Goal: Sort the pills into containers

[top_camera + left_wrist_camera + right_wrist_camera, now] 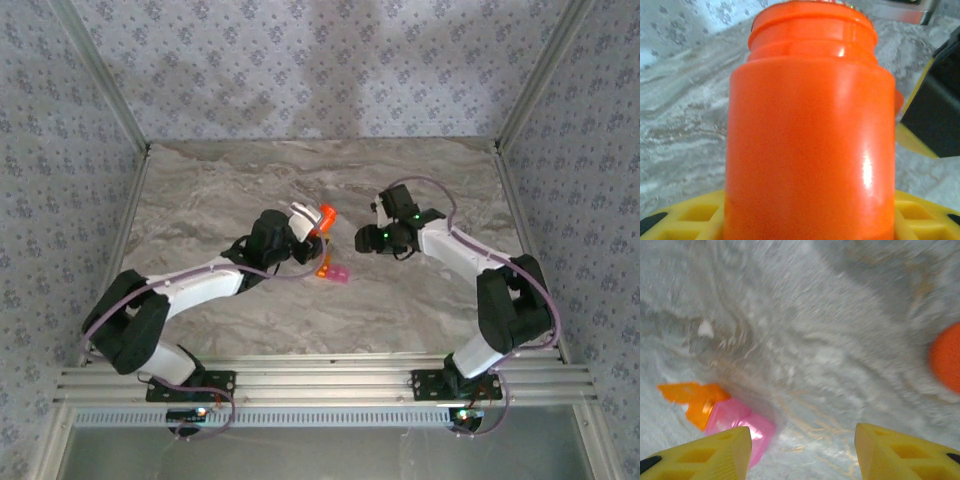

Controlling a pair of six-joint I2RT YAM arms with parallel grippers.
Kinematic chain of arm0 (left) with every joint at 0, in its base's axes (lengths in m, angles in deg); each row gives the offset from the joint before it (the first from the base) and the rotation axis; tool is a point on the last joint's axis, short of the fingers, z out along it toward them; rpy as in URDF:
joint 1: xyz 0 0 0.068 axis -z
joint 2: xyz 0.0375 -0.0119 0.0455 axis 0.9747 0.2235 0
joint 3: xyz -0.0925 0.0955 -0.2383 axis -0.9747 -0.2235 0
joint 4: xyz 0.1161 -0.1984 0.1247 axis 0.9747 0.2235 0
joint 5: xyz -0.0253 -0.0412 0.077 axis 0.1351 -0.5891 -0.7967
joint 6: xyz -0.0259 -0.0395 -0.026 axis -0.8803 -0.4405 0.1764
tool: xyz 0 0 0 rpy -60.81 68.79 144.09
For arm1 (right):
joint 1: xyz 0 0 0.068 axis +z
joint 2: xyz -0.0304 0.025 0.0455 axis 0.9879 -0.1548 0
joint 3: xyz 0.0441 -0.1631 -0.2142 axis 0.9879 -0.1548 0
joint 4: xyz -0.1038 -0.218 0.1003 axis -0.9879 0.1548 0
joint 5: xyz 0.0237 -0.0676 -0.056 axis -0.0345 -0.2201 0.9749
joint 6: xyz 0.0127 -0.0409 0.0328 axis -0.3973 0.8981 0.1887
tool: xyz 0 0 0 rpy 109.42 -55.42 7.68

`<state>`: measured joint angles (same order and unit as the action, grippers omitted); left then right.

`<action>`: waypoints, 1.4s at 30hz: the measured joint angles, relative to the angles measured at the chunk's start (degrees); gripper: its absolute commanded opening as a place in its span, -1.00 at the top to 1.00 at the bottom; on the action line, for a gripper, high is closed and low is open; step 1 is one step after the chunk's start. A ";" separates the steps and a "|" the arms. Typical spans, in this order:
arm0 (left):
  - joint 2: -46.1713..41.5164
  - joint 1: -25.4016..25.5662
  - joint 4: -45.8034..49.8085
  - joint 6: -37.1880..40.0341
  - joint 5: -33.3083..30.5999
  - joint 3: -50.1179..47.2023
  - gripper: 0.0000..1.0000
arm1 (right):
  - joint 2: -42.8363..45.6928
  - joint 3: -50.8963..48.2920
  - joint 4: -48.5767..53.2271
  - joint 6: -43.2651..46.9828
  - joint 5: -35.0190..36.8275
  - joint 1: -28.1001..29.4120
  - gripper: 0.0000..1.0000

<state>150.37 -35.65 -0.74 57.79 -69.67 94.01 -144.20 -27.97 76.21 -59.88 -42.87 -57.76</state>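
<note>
My left gripper is shut on a tall opaque orange bottle, held above the middle of the table. Yellow fingers show on both sides of its base. The containers, two tiny joined boxes, lie just below it: the orange one with its lid open, and the pink one. My right gripper hovers to their right, open, with bare table between its yellow fingers. The pink box sits by its left finger. Some pills just show at the bottle's mouth.
The bottle's orange cap shows at the right edge of the right wrist view. A small white speck lies on the marble beyond the boxes, too blurred to name. Patterned walls and metal posts enclose the table.
</note>
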 measured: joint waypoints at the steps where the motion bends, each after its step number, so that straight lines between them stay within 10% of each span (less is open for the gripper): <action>1: 1.11 -0.09 -1.36 -0.07 -0.02 0.63 1.00 | 0.00 0.52 0.31 -0.02 0.94 -0.92 -0.23; 19: 25.86 3.69 -45.18 -1.46 0.66 6.91 1.00 | -7.89 10.80 5.81 0.76 11.54 -8.74 -0.53; 42: 31.54 7.08 -55.01 2.86 2.82 6.88 1.00 | -16.68 12.79 7.10 2.93 11.45 -9.20 -0.40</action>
<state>181.91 -28.57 -55.75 60.66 -66.85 100.90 -160.88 -15.18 83.31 -56.95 -31.42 -66.97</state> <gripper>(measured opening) 0.519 0.709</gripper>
